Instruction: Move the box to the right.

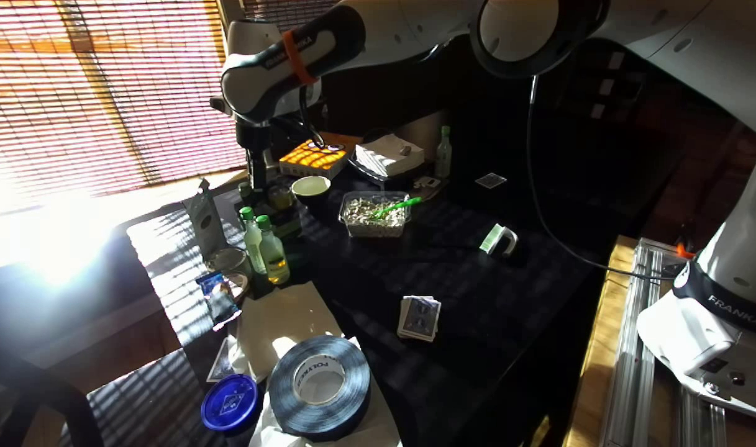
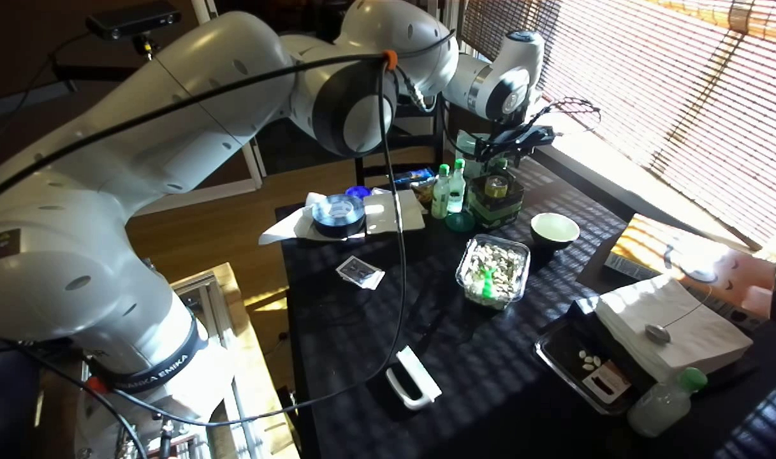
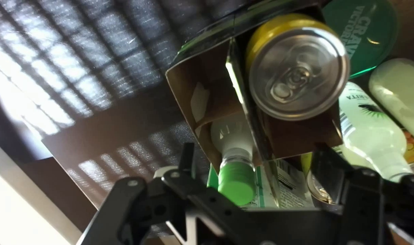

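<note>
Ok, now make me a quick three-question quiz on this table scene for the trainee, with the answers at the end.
1. In the wrist view, what colour is the side of the can sitting in the box?
2. True or false: the gripper has its jaws apart.
3. In both exterior views, which of these is nearest the stack of cards: A, the bowl; B, the roll of tape; C, the tray?

Key: 1, yellow; 2, true; 3, B.

The arm [image 2: 362,124] stretches out, gripper [image 3: 256,156] spread downward.
</note>
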